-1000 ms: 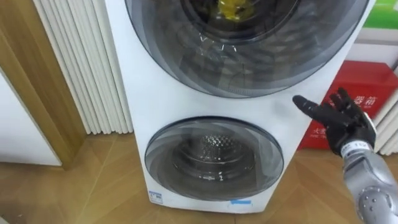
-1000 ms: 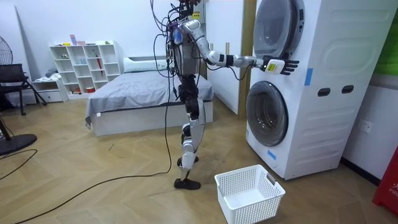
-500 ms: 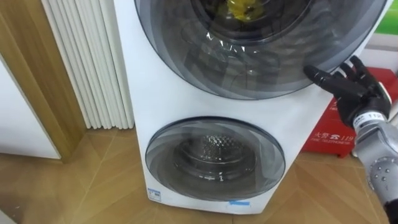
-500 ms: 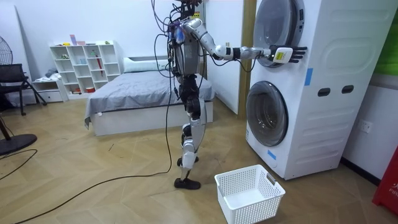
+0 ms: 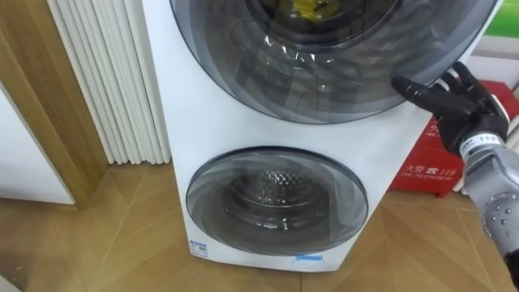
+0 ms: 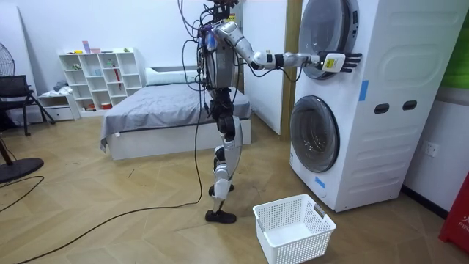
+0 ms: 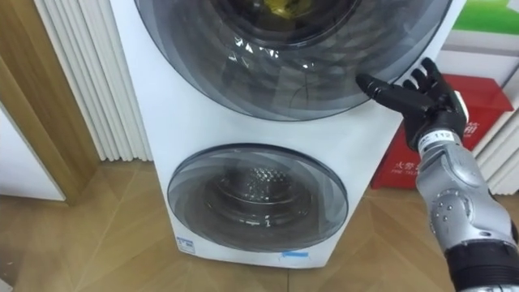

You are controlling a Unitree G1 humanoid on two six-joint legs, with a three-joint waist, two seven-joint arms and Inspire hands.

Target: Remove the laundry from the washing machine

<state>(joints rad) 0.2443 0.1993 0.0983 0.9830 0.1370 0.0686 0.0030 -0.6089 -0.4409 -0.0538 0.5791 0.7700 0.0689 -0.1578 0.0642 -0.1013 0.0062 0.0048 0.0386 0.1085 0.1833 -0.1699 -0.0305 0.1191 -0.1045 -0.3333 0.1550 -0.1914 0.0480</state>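
**Washing machine** (image 5: 203,122): white stacked unit with two round glass doors, standing on the wood floor. White vertical slats (image 5: 113,81) and a wooden frame (image 5: 49,105) stood to its left.

**Upper door** (image 5: 324,73): slightly ajar, with dark tinted glass.

**Clothes** (image 5: 304,8): a yellow item lay inside the upper drum, seen through the glass at the top edge of the left eye view. Neither hand held it.

**Lower door** (image 5: 276,199): closed, with a metal drum visible behind the glass.

**Right hand** (image 5: 454,105): raised at the right edge of the upper door, fingers straight and spread apart, grasping nothing. The thumb pointed toward the door's rim. Whether it touched the rim could not be told.

**Robot**: stood upright in front of the machine, a little back from it, with its right arm stretched out to the upper door.

**Basket** (image 6: 293,227): white, on the floor between the robot's feet and the machine's lower front corner.

**Red box** (image 5: 430,166): on the floor just to the right of the machine.

**Bed** (image 6: 168,110) and **white shelf** (image 6: 99,77): stood behind the robot, well apart from the machine.
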